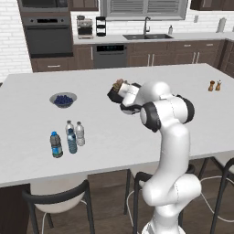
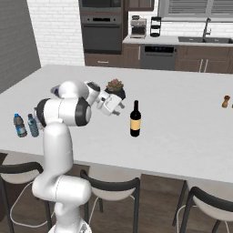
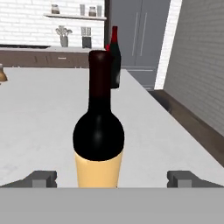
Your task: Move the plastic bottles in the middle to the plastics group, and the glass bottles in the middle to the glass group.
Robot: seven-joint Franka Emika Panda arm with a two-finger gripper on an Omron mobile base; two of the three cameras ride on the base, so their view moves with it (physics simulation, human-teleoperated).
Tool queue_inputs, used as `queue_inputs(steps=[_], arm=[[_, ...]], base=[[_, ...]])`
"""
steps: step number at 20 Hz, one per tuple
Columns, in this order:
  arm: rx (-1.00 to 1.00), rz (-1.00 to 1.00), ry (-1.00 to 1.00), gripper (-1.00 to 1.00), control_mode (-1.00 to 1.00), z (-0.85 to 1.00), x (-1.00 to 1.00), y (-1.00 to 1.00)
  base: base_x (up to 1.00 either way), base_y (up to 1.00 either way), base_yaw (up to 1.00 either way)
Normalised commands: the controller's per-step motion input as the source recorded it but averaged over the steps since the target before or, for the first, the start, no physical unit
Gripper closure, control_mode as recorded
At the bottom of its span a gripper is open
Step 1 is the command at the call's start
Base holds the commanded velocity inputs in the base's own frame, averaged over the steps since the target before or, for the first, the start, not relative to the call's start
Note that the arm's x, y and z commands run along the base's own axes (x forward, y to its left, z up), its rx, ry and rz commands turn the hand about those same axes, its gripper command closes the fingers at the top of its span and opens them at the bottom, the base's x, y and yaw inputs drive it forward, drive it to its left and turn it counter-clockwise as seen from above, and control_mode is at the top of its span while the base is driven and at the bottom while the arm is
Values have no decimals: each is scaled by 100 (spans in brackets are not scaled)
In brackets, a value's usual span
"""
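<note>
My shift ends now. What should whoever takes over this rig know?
Gripper: open, holding nothing, lined up on the dark glass bottle mid-counter, one fingertip each side of it in the hand view.
Water bottles: four grouped at the counter's left end.
Small shakers: pair at the far right.
Done: plastic bottles from the middle moved to the plastics group.
Left: grip the dark bottle, carry it to the red-topped dark bottle farther along the counter.
</note>
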Motion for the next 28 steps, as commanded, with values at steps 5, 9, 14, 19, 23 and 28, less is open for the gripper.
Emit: queue_inputs(steps=[5, 9, 14, 19, 23, 28], arm=[[0, 0, 0, -100, -100, -17, 0, -20], [0, 0, 0, -100, -100, -10, 6, -46], [0, 0, 0, -100, -100, -12, 15, -36], [0, 0, 0, -100, -100, -1, 1, -4], [0, 0, 0, -100, -100, -3, 0, 0], [0, 0, 0, -100, -100, -8, 0, -3]], base=[[0, 0, 0], [0, 0, 0], [0, 0, 0], [0, 0, 0], [0, 0, 0], [0, 0, 0]])
